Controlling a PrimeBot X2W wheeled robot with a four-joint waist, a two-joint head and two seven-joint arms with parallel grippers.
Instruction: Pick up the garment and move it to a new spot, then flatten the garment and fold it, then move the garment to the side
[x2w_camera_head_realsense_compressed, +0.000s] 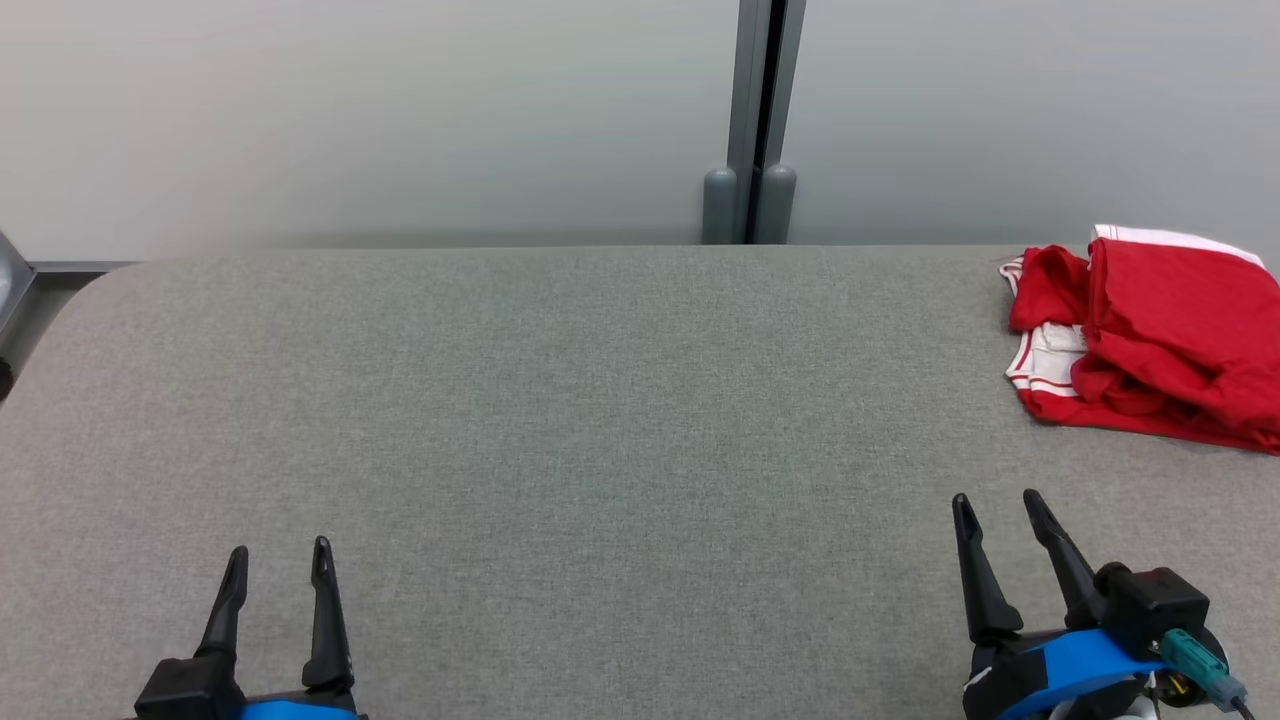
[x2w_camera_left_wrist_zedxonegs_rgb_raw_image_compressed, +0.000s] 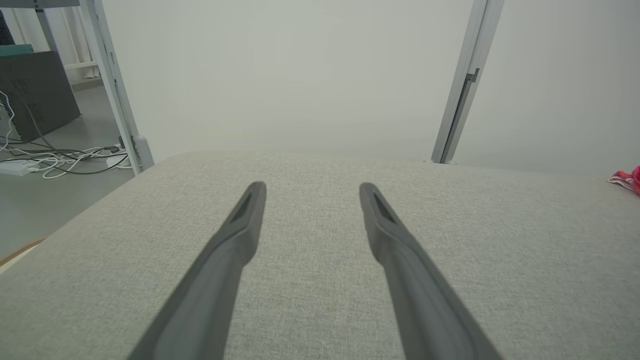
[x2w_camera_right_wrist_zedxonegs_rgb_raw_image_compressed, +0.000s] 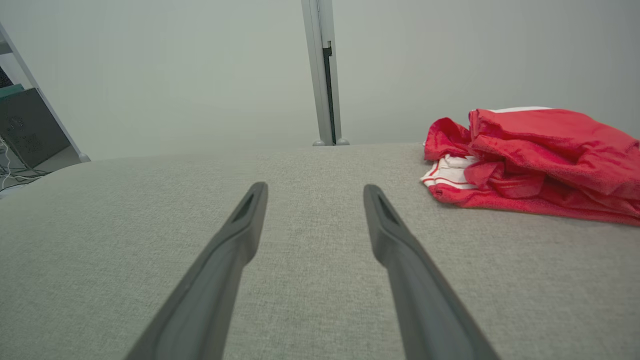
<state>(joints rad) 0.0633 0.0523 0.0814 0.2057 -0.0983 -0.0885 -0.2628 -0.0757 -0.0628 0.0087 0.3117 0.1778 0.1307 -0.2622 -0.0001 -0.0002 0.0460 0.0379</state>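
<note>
A crumpled red garment (x2w_camera_head_realsense_compressed: 1160, 340) with white trim lies bunched at the far right of the grey table (x2w_camera_head_realsense_compressed: 560, 420), partly cut off by the head view's right edge. It fills the upper right of the right wrist view as the garment (x2w_camera_right_wrist_zedxonegs_rgb_raw_image_compressed: 540, 160), and a sliver of the garment (x2w_camera_left_wrist_zedxonegs_rgb_raw_image_compressed: 627, 180) peeks in at the left wrist view's right edge. My right gripper (x2w_camera_head_realsense_compressed: 998, 502) stands open at the lower right, nearer to me than the cloth and apart from it. At the lower left my left gripper (x2w_camera_head_realsense_compressed: 281, 552) is open too, nothing between its fingers.
A pale wall with a grey vertical post (x2w_camera_head_realsense_compressed: 755, 120) rises behind the table's far edge. Beyond the table's left end, cables (x2w_camera_left_wrist_zedxonegs_rgb_raw_image_compressed: 55, 160) lie on the floor beside a dark box (x2w_camera_left_wrist_zedxonegs_rgb_raw_image_compressed: 35, 90) and a metal frame leg (x2w_camera_left_wrist_zedxonegs_rgb_raw_image_compressed: 117, 90).
</note>
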